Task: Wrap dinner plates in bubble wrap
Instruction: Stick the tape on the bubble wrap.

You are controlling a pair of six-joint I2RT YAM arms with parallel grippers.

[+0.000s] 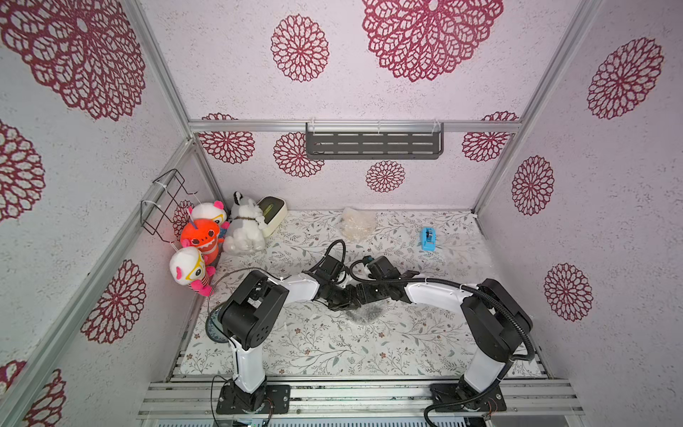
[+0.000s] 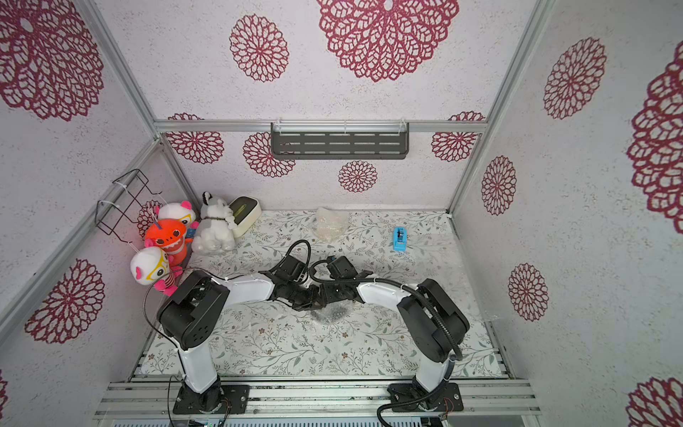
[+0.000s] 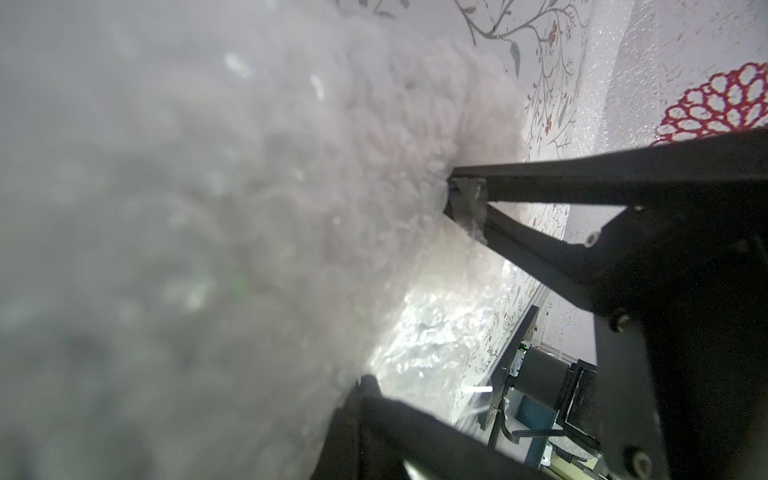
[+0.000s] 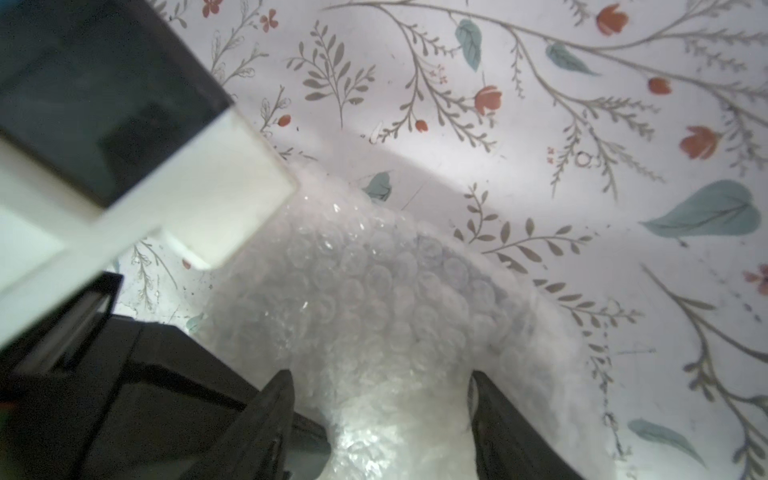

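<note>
A dark dinner plate [image 1: 366, 314] [image 2: 330, 314] lies mid-table inside crinkly bubble wrap [image 4: 374, 291], with both arms meeting above it. My left gripper [image 1: 334, 301] [image 3: 368, 380] is shut on a fold of the bubble wrap [image 3: 291, 187], which fills most of the left wrist view. My right gripper [image 1: 356, 299] [image 4: 380, 386] is open, and the wrapped bundle runs between its two fingers [image 4: 282, 390]. A grey-teal plate [image 1: 211, 329] shows partly under my left arm. At the back lies a second bubble-wrap bundle [image 1: 356, 223] [image 2: 330, 223] with something pale inside.
A blue tape dispenser [image 1: 428, 238] [image 2: 400, 238] stands back right, with a flat clear sheet [image 1: 467, 255] beside it. Plush toys [image 1: 201, 236] and a cream box with a green top [image 1: 273, 212] crowd the back left corner. A wire basket [image 1: 166, 201] hangs on the left wall.
</note>
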